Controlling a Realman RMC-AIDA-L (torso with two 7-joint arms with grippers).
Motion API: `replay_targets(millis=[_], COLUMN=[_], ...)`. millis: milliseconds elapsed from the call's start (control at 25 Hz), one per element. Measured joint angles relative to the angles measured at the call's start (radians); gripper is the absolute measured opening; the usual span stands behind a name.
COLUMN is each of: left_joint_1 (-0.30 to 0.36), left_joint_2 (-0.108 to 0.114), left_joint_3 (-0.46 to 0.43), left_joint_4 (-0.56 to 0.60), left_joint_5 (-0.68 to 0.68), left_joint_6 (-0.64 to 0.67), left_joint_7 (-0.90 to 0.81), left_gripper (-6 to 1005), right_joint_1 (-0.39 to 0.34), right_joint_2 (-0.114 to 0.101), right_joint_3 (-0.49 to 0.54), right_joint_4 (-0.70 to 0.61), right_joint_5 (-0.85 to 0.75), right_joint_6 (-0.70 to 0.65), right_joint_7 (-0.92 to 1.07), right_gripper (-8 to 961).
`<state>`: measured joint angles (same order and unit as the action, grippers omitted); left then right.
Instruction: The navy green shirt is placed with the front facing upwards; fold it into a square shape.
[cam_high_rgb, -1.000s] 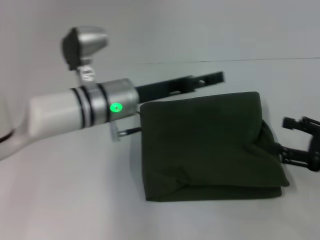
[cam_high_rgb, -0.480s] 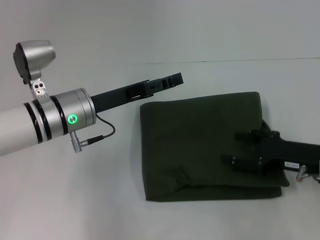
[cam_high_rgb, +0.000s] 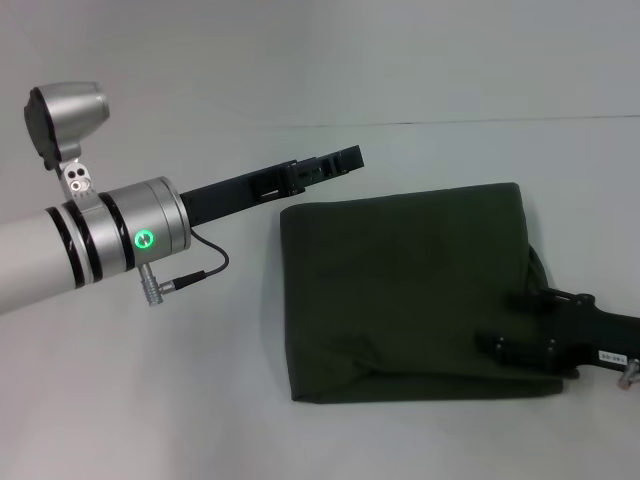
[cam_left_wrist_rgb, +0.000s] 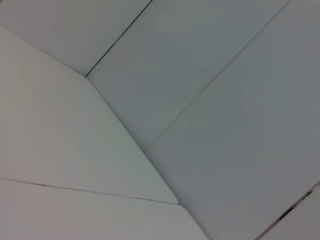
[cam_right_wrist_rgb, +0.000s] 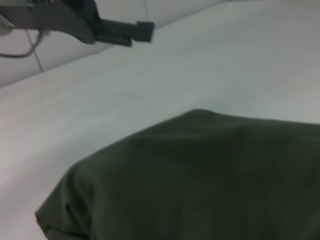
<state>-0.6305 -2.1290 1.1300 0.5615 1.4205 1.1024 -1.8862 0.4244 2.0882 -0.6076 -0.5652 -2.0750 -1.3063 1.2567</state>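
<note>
The navy green shirt (cam_high_rgb: 410, 290) lies folded into a rough square on the white table, plain green side up. The right wrist view shows a rounded folded edge of the shirt (cam_right_wrist_rgb: 200, 185) from close by. My right gripper (cam_high_rgb: 505, 322) reaches in from the right, low over the shirt's near right corner, open with nothing between its fingers. My left gripper (cam_high_rgb: 340, 162) is held above the table just past the shirt's far left corner, apart from the cloth. It also shows far off in the right wrist view as the left gripper (cam_right_wrist_rgb: 120, 30).
The white table (cam_high_rgb: 200, 400) runs bare to the left of and in front of the shirt. Its far edge meets a pale wall (cam_high_rgb: 400, 60). The left wrist view shows only pale wall panels (cam_left_wrist_rgb: 200, 125).
The left arm drew back to the left a second ago and has held still since. The right gripper came in over the shirt, then slid back toward the near right corner.
</note>
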Motion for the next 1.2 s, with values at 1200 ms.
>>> replay_targets(millis=[1200], left_joint_1=[0.011], left_joint_2=[0.004], left_joint_3=[-0.040], left_joint_4=[-0.009], left_joint_5=[0.074], left_joint_6=[-0.010], left_joint_7=[0.008], left_gripper=[887], right_joint_1=[0.140], right_joint_2=[0.003], right_joint_3=[-0.033], right_joint_4=[0.077], right_joint_5=[0.144], right_joint_6=[0.390], right_joint_7=[0.089], right_gripper=[882])
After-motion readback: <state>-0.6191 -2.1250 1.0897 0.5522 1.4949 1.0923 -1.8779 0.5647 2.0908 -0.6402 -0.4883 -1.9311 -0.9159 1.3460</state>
